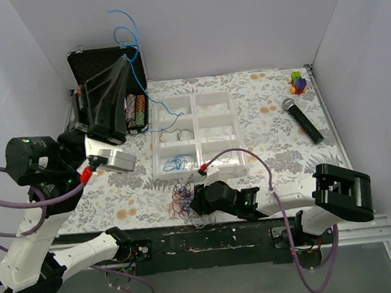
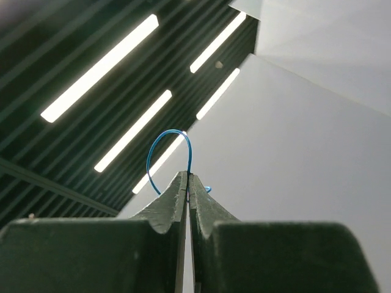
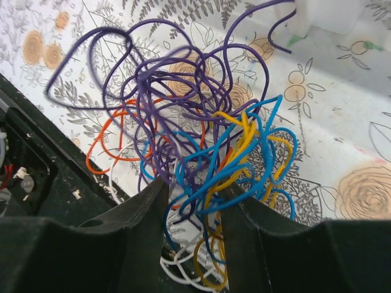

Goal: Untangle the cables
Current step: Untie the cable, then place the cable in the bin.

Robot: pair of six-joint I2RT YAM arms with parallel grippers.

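While my left claw (image 2: 187,177) is pinched fully closed on a single blue wire (image 2: 160,149), holding it well above the table with a loop standing past the fingertips, the step in hand belongs to my right claw (image 3: 195,192).

Obs: the right claw is low at the near table edge, nosed into the cable tangle (image 3: 183,122). The tangle lies on the flowered cloth just in front of the white compartment tray (image 1: 157,143). The jaws stand roughly half apart with a bundle of blue, yellow and purple strands between them. I cannot tell whether the pads press that bundle or merely straddle it. Orange loops lie off to one side, white strands beneath. The raised blue wire trails down toward the tray; whether its far end runs into the tangle I cannot make out.

Judgement: step in hand = isolate one strand from the knot. Too many strands sit between the right jaws for a clean pull, and closing here would probably lift the whole clump.

Better:
- Back off a little and pick a loop standing free at the edge; the orange one or the large purple arc looks promising.
- Close on that loop alone, then draw slowly away from the mass at a low angle.
- If the clump follows, stop and regrip.

Risk: strands slipping over the table edge beside the arm bases
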